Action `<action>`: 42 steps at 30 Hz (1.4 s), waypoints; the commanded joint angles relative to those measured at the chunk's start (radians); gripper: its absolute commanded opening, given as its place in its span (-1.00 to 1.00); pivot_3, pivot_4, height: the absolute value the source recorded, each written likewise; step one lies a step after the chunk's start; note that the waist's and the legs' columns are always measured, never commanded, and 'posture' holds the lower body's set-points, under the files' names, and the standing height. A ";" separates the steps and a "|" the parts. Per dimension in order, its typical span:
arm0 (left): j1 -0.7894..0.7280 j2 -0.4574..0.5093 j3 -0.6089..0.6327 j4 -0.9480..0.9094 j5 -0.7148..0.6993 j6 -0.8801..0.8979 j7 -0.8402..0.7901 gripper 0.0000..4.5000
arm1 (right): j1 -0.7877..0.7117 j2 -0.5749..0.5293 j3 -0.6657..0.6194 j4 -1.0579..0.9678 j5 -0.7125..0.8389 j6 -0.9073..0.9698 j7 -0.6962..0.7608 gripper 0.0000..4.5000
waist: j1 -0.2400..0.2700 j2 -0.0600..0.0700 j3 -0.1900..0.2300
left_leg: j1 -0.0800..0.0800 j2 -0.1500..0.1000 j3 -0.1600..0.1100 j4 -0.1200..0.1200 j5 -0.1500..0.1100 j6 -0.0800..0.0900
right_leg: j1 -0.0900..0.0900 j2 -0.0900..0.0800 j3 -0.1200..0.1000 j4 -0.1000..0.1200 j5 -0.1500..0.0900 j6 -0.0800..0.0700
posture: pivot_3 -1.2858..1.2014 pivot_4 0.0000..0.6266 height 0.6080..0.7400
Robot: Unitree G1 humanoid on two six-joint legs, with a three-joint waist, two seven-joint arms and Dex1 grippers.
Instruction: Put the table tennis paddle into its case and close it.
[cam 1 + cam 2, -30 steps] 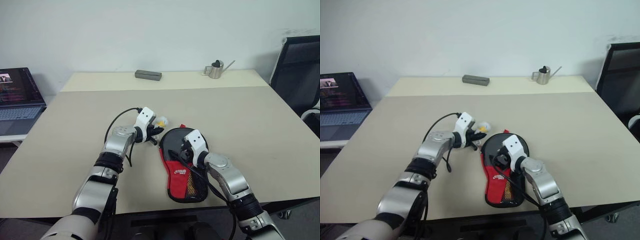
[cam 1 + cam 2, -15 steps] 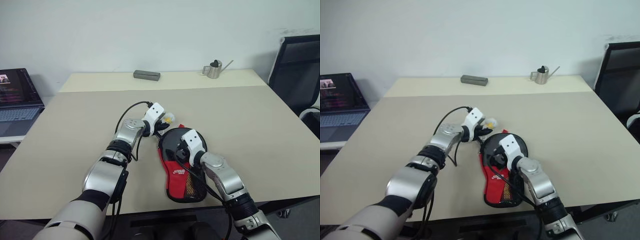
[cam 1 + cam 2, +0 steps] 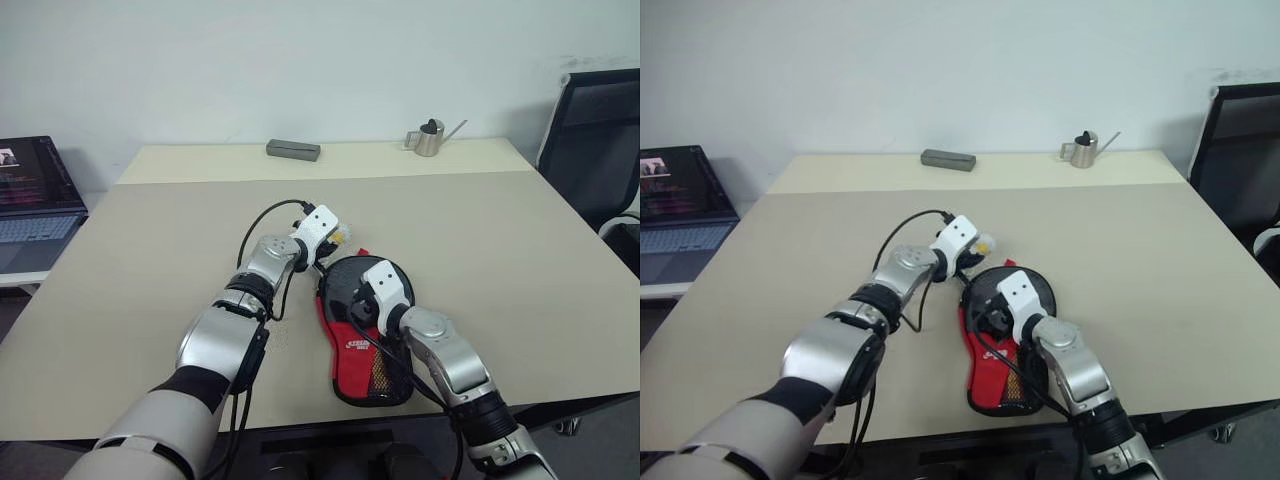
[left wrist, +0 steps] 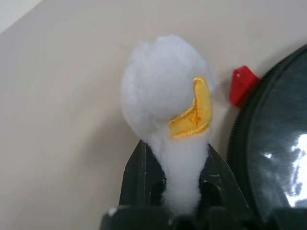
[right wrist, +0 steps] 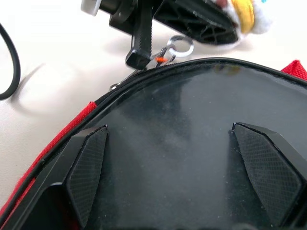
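From the head views the case (image 3: pixel 362 335) lies flat on the desk (image 3: pixel 520 250), round black end away from the robot, red mesh end toward it; the paddle itself I cannot make out. The left tool (image 3: pixel 327 247) sits at the case's far rim, just past the round end; the right tool (image 3: pixel 358 308) rests over the black face, nearer the robot.

The left wrist view gives what the head views blur: two black fingers (image 4: pixel 139 172) pressed together on the neck of the charm (image 4: pixel 168 105), a white fluffy ball with a yellow patch, and beside it a red tab (image 4: pixel 243 85) at the case's edge. The right wrist view shows that tool spread wide, both pads (image 5: pixel 86 167) over the glossy black surface; beyond them lies a small metal ring (image 5: pixel 178 47) at the zip line, under the left tool.

Well beyond both tools stand a grey block (image 3: pixel 293 150) and a small metal watering can (image 3: pixel 431 139); a laptop (image 3: pixel 35 200) sits off to the left, a black chair (image 3: pixel 592 140) to the right.
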 commanded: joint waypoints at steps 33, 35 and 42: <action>-0.095 0.002 -0.088 0.036 0.262 -0.078 0.217 -0.93 | 0.203 -0.046 0.073 -0.143 0.012 0.204 -0.022 1.00 | 0.014 -0.001 0.001 | -0.002 -0.001 -0.001 -0.001 -0.005 -0.002 | 0.000 0.000 -0.001 -0.002 -0.004 0.006 | 0.03 -0.52 1.00; -0.098 0.006 -0.106 0.038 0.287 -0.086 0.232 -0.93 | 0.213 -0.049 0.076 -0.155 0.013 0.209 -0.024 1.00 | 0.014 -0.001 0.001 | -0.002 -0.001 -0.002 -0.001 -0.005 -0.002 | 0.000 0.000 -0.001 -0.002 -0.005 0.006 | 0.03 -0.52 1.00; -0.121 -0.002 -0.117 0.042 0.315 -0.080 0.291 -0.93 | 0.242 -0.054 0.082 -0.193 0.014 0.229 -0.031 1.00 | 0.014 -0.001 0.001 | -0.002 -0.001 -0.002 -0.001 -0.008 -0.002 | 0.000 0.000 -0.001 -0.001 -0.008 0.009 | 0.03 -0.52 1.00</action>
